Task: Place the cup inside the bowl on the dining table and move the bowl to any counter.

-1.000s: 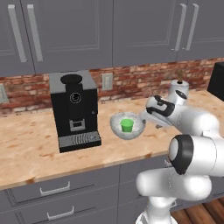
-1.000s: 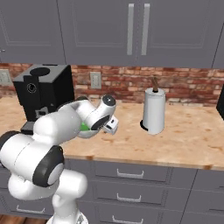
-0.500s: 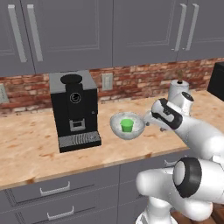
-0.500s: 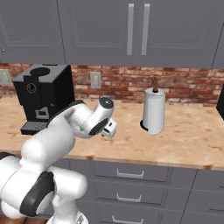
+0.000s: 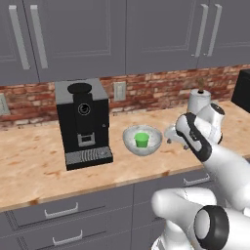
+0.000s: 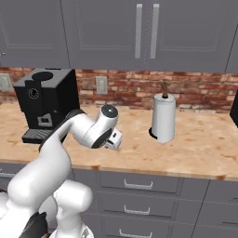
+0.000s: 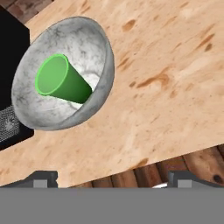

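Note:
The pale speckled bowl [image 5: 129, 139] stands on the counter [image 5: 39, 166], right of the coffee machine. The bright-green cup [image 5: 141, 140] sits inside it. In the hand view the bowl [image 7: 89, 46] is at upper left with the cup [image 7: 61, 81] leaning in it. My gripper [image 5: 170, 134] hovers just right of the bowl, open and holding nothing, apart from the rim. Its fingertips [image 7: 42, 177] stand wide over the counter's front edge. In the right base view the gripper [image 6: 114, 139] hangs below the wrist, and the arm hides the bowl. The dining table is out of view.
A black coffee machine [image 5: 83, 122] stands left of the bowl. A white paper towel roll [image 6: 163, 116] stands to the right near the brick backsplash. A dark appliance [image 5: 242, 90] is at the far right edge. Grey wall cabinets hang above; drawers [image 6: 135, 186] below.
My hand has drawn slightly back and down from the bowl while the elbow swung low and to the right. Bowl and cup have stayed put, and the jaws have stayed open.

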